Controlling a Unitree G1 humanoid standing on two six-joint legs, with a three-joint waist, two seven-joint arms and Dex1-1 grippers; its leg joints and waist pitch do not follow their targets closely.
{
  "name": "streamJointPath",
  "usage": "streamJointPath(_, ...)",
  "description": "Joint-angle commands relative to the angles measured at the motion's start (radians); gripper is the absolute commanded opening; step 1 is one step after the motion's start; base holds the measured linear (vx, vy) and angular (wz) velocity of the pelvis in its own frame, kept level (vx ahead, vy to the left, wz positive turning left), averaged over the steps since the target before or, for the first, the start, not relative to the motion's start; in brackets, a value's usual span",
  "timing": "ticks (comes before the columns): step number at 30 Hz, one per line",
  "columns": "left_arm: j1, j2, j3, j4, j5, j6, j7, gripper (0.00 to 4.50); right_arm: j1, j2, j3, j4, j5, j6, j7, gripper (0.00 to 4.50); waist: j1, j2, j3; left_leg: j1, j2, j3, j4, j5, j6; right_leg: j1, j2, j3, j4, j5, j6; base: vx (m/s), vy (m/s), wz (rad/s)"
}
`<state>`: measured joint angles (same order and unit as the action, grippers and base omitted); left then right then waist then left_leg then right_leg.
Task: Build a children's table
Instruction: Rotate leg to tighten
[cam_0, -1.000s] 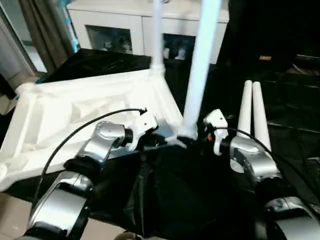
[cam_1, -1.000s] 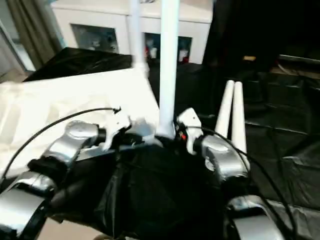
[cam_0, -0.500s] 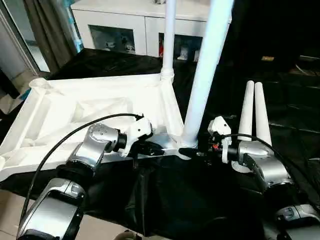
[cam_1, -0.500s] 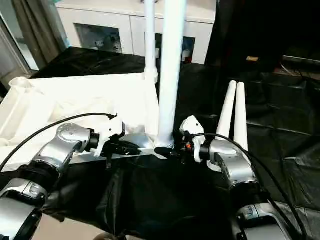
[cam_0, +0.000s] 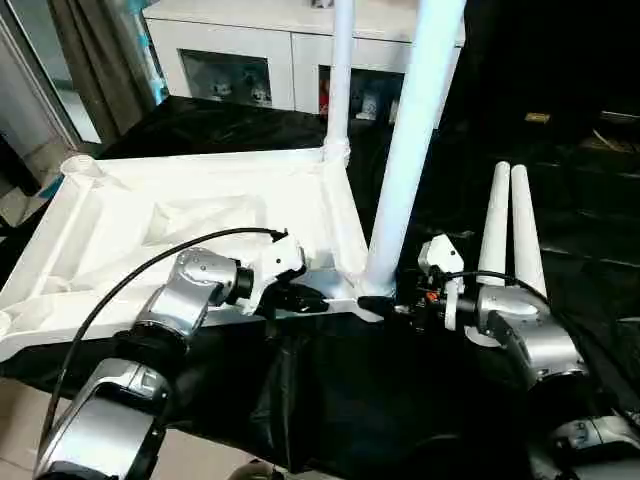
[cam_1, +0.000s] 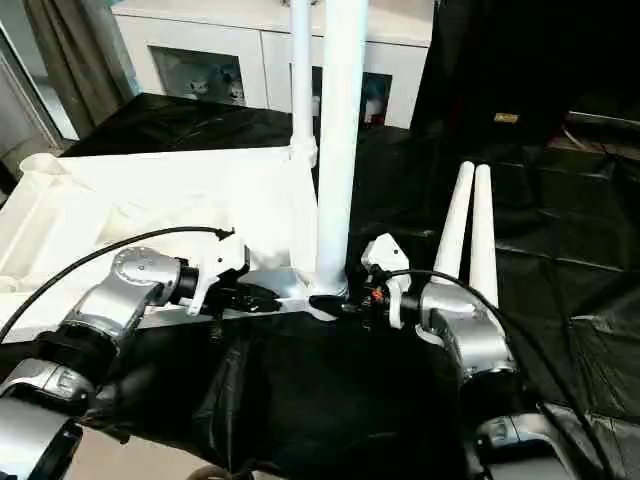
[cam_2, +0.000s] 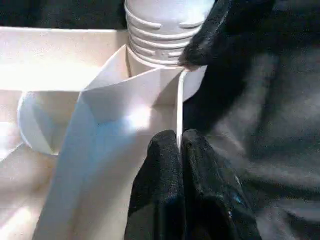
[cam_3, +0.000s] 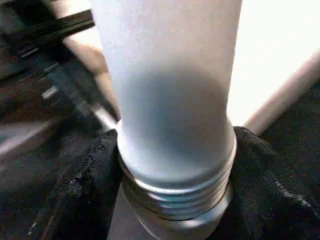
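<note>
Right wrist view: fingers straddling leg threads; left gripper pinches table rim. I'd twist squarely.

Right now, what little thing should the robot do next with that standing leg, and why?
Probably turn the near leg further into its corner socket. The right gripper has its fingers on both sides of the leg's base, where ridged threads show above the socket, so it seems not fully screwed in. The left gripper pinches the tabletop's rim, steadying the tabletop.
</note>
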<state>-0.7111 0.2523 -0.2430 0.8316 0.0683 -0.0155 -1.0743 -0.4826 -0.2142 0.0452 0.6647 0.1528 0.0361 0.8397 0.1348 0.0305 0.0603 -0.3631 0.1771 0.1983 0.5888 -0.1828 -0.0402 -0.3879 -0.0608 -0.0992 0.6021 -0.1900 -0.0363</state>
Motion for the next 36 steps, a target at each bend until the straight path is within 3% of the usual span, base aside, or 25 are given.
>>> streamJointPath(1, -0.023, -0.045, 0.003, 0.039, 0.018, 0.009, 0.111, 0.00, -0.010, 0.054, -0.014, 0.089, -0.009, 0.013, -0.158, 2.80, -0.008, -0.003, -0.063, 0.022, 0.070, -0.044, -0.073, -0.253, 0.009, 0.040, -0.120, 0.063, -0.098, -0.388, -0.156, 0.000, 0.000, 0.00)
streamJointPath(2, -0.042, -0.073, 0.009, 0.058, 0.019, 0.025, 0.156, 0.00, -0.025, 0.093, -0.043, 0.121, 0.003, 0.015, -0.245, 2.80, -0.013, 0.005, -0.061, 0.022, 0.071, -0.046, -0.075, -0.270, 0.004, 0.040, -0.120, 0.063, -0.100, -0.402, -0.152, 0.000, 0.000, 0.00)
streamJointPath(5, -0.064, -0.112, 0.009, 0.079, 0.026, 0.037, 0.213, 0.00, -0.050, 0.145, -0.077, 0.157, 0.017, 0.024, -0.364, 2.80, -0.025, -0.001, -0.055, 0.034, 0.066, -0.047, -0.076, -0.336, -0.006, 0.035, -0.123, 0.064, -0.115, -0.483, -0.136, 0.000, 0.000, 0.00)
streamJointPath(7, -0.083, -0.150, -0.001, 0.099, 0.041, 0.045, 0.268, 0.00, -0.074, 0.193, -0.085, 0.182, 0.017, 0.022, -0.442, 2.79, -0.029, 0.002, -0.057, 0.030, 0.068, -0.048, -0.079, -0.314, -0.002, 0.036, -0.121, 0.065, -0.114, -0.473, -0.127, 0.000, 0.000, 0.00)
streamJointPath(11, -0.101, -0.200, -0.027, 0.138, 0.069, 0.023, 0.312, 0.00, -0.111, 0.250, -0.069, 0.214, -0.012, -0.016, -0.469, 2.79, -0.030, 0.002, -0.057, 0.034, 0.070, -0.048, -0.082, -0.337, -0.002, 0.033, -0.121, 0.067, -0.115, -0.441, -0.134, 0.000, 0.000, 0.00)
streamJointPath(13, -0.104, -0.207, -0.033, 0.148, 0.076, 0.013, 0.314, 0.00, -0.118, 0.259, -0.067, 0.220, -0.015, -0.030, -0.457, 3.35, -0.031, 0.002, -0.056, 0.034, 0.070, -0.048, -0.082, -0.349, -0.003, 0.034, -0.122, 0.068, -0.116, -0.446, -0.134, 0.000, 0.000, 0.00)
streamJointPath(14, -0.105, -0.209, -0.038, 0.153, 0.080, 0.002, 0.305, 0.00, -0.121, 0.260, -0.064, 0.218, -0.014, -0.046, -0.431, 3.49, -0.030, 0.012, -0.057, 0.032, 0.070, -0.049, -0.083, -0.357, -0.003, 0.036, -0.123, 0.069, -0.118, -0.431, -0.134, 0.000, 0.000, 0.00)
streamJointPath(15, -0.105, -0.209, -0.039, 0.156, 0.081, -0.002, 0.301, 0.00, -0.122, 0.258, -0.063, 0.217, -0.013, -0.053, -0.420, 3.52, -0.030, 0.008, -0.057, 0.031, 0.070, -0.049, -0.084, -0.356, 0.000, 0.038, -0.122, 0.069, -0.116, -0.420, -0.136, 0.000, 0.000, 0.00)
streamJointPath(19, -0.087, -0.180, -0.049, 0.136, 0.075, -0.019, 0.224, 0.00, -0.105, 0.210, -0.021, 0.170, -0.029, -0.071, -0.316, 3.83, -0.027, 0.006, -0.060, 0.028, 0.069, -0.047, -0.082, -0.330, 0.015, 0.042, -0.123, 0.070, -0.108, -0.385, -0.154, 0.000, 0.000, 0.00)
streamJointPath(21, -0.070, -0.147, -0.061, 0.117, 0.075, -0.046, 0.161, 0.00, -0.086, 0.165, 0.001, 0.123, -0.024, -0.078, -0.218, 3.83, -0.021, 0.003, -0.064, 0.017, 0.070, -0.044, -0.079, -0.272, 0.039, 0.051, -0.121, 0.072, -0.097, -0.309, -0.164, 0.000, 0.000, 0.00)
streamJointPath(25, -0.046, -0.103, -0.071, 0.095, 0.073, -0.072, 0.071, 0.00, -0.067, 0.106, 0.012, 0.088, -0.019, -0.095, -0.107, 3.83, -0.014, 0.000, -0.080, 0.007, 0.071, -0.037, -0.064, -0.137, 0.083, 0.056, -0.118, 0.069, -0.068, -0.103, -0.212, 0.000, 0.000, 0.00)
streamJointPath(27, -0.030, -0.080, -0.067, 0.077, 0.057, -0.083, 0.015, 0.00, -0.058, 0.072, 0.017, 0.069, -0.013, -0.091, -0.046, 3.83, -0.009, 0.002, -0.082, 0.003, 0.069, -0.036, -0.059, -0.102, 0.109, 0.057, -0.117, 0.065, -0.061, -0.043, -0.227, 0.000, 0.000, 0.00)
streamJointPath(29, 0.005, -0.027, -0.055, 0.019, 0.006, -0.072, -0.122, 0.00, -0.038, -0.001, 0.031, 0.025, -0.006, -0.074, 0.068, 3.83, -0.003, 0.003, -0.088, -0.003, 0.071, -0.035, -0.051, -0.063, 0.147, 0.057, -0.116, 0.063, -0.048, 0.033, -0.236, 0.000, 0.000, 0.00)
streamJointPath(31, 0.020, 0.008, -0.054, -0.012, -0.016, -0.055, -0.197, 0.00, -0.024, -0.035, 0.040, -0.003, 0.000, -0.068, 0.129, 3.83, 0.002, 0.006, -0.088, -0.001, 0.076, -0.036, -0.050, -0.059, 0.162, 0.048, -0.113, 0.062, -0.046, 0.045, -0.238, 0.000, 0.000, 0.00)
streamJointPath(33, 0.026, 0.027, -0.053, -0.026, -0.025, -0.048, -0.232, 0.00, -0.015, -0.050, 0.040, -0.025, 0.012, -0.058, 0.165, 3.83, 0.009, 0.008, -0.088, 0.000, 0.079, -0.034, -0.048, -0.077, 0.154, 0.042, -0.114, 0.063, -0.047, 0.017, -0.238, 0.000, 0.000, 0.00)
streamJointPath(36, 0.026, 0.049, -0.047, -0.028, -0.028, -0.054, -0.254, 0.00, 0.002, -0.071, 0.053, -0.056, 0.014, -0.054, 0.227, 3.83, 0.010, 0.007, -0.078, 0.005, 0.081, -0.035, -0.057, -0.172, 0.101, 0.037, -0.113, 0.064, -0.065, -0.136, -0.218, 0.000, 0.000, 0.00)
